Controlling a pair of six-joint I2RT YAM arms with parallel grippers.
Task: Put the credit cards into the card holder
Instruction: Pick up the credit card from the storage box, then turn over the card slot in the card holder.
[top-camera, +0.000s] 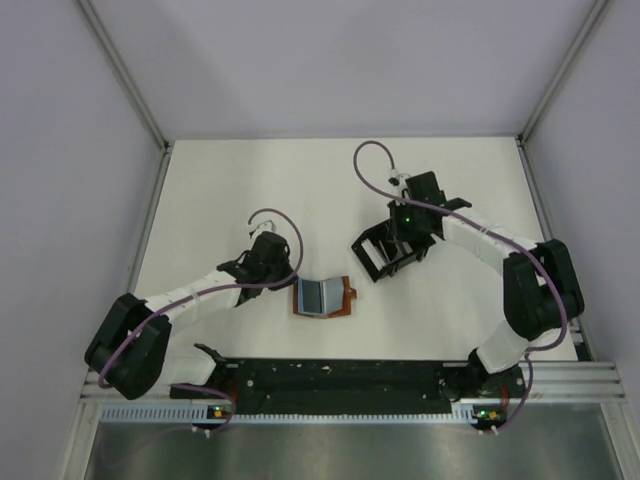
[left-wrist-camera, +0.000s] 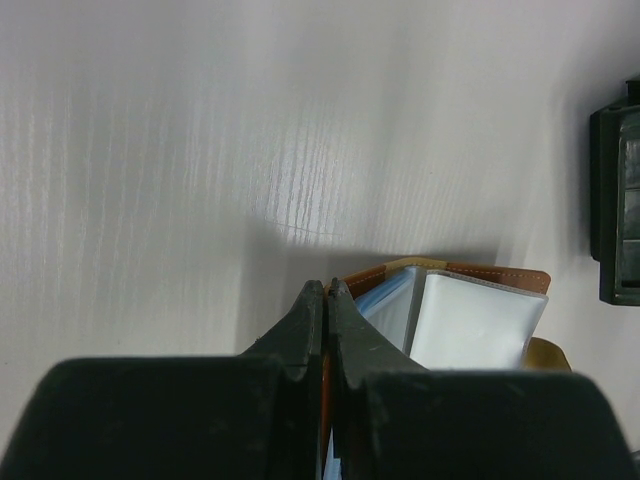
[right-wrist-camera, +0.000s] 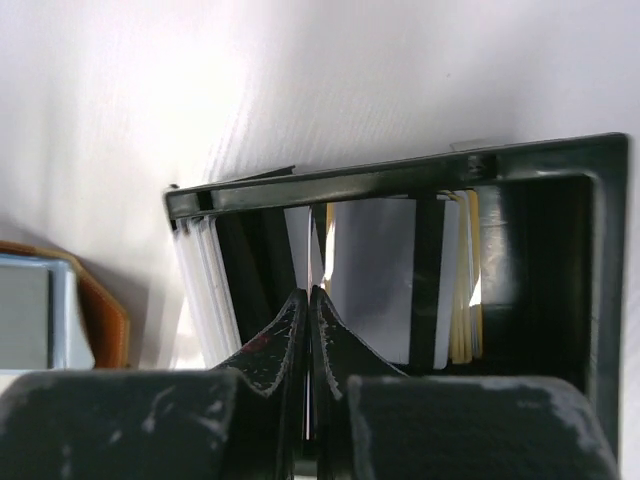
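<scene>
Claws on both arms are seen with the jaws closed tip to tip. At the left claw (left-wrist-camera: 327, 292) a thin strip of brown leather is visible between the fingers, so this claw is clamped on one edge of the card holder (left-wrist-camera: 500, 273), the left edge in the overhead view. At the right claw (right-wrist-camera: 308, 295) the tips are pressed together directly in front of the cards in the black slotted box (right-wrist-camera: 400, 175). Whether a card is pinched between them cannot be told.

The white tabletop (top-camera: 250, 190) is bounded by pale walls (top-camera: 330, 60) at the rear and both sides. The black slotted box is placed right of centre on it, beneath the right claw. The card holder is laid open near the middle of the tabletop, left of the box and apart from it, with the brown cover down and the clear grey-blue pockets up. The credit cards (right-wrist-camera: 370, 270) are stood on edge in the slots of the box, with pale ones at the left and centre and tan-gold ones at the right. A blue sheet is seen in one pocket of the card holder; whether it is a card cannot be told.
</scene>
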